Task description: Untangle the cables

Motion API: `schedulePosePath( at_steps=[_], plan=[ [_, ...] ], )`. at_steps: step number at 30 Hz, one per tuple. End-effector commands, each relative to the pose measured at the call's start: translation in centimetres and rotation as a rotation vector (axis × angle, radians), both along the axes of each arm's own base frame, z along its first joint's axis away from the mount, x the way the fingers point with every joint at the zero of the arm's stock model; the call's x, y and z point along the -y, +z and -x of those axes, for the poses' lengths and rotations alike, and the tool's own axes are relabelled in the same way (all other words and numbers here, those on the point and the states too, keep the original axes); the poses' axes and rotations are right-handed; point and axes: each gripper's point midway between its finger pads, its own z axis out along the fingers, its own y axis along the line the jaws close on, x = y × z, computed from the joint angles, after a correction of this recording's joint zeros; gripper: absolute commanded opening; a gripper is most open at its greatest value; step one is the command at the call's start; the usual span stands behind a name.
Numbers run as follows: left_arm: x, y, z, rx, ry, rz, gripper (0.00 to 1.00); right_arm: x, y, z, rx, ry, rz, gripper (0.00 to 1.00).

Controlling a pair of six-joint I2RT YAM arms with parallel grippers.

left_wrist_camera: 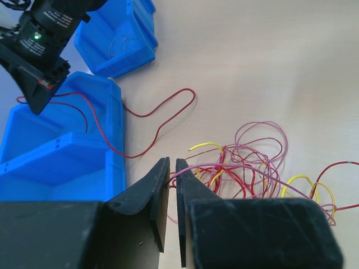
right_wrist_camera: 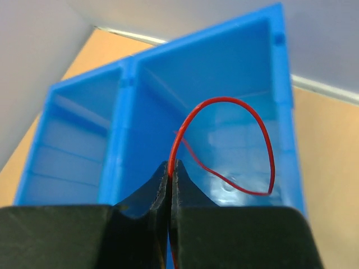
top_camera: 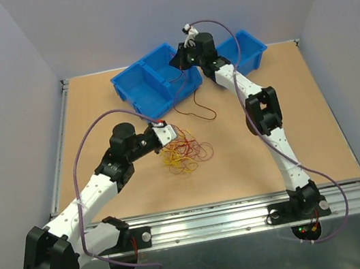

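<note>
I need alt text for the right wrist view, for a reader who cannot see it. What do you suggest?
The right tool, shut, pinches a thin red cable that curls in a loop in front of a blue bin with divided compartments. Tan table shows beside the bin on the right.

Loose tangle of thin red, yellow, pink cables, lying flat near middle of table, loops overlapping. Single red strand: snaking across table, over blue bin rim, arching up above compartment.
</note>
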Motion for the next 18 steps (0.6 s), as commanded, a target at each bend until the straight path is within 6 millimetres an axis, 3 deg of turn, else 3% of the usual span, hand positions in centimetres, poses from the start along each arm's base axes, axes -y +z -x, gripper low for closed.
schedulePosePath(
  at_steps=[1,5,7,9,15,18],
  plan=[
    [0.4,1.9,-0.4,0.044,-0.003,0.034,0.20,0.5,1.4,-0.9,0.016,0.009,-0.049,0.00],
    [0.4,2.0,-0.3,0.046,-0.005,0.035,0.20,0.8,-0.5,-1.6,0.011,-0.033,-0.031,0.05],
    [0.4,2.0,-0.2,0.048,-0.006,0.037,0.20,1.0,-0.6,-1.5,0.013,-0.034,-0.020,0.25],
    [0.3,2.2,-0.2,0.051,-0.006,0.040,0.20,1.1,-0.2,-1.3,0.022,-0.041,-0.009,0.29],
    [0.3,2.1,-0.2,0.053,-0.002,0.039,0.20,1.6,2.2,0.0,0.081,-0.116,0.081,0.60],
    [0.2,2.2,-0.3,0.054,0.003,0.039,0.21,1.8,3.4,0.9,0.103,-0.168,0.125,0.68]
  ],
)
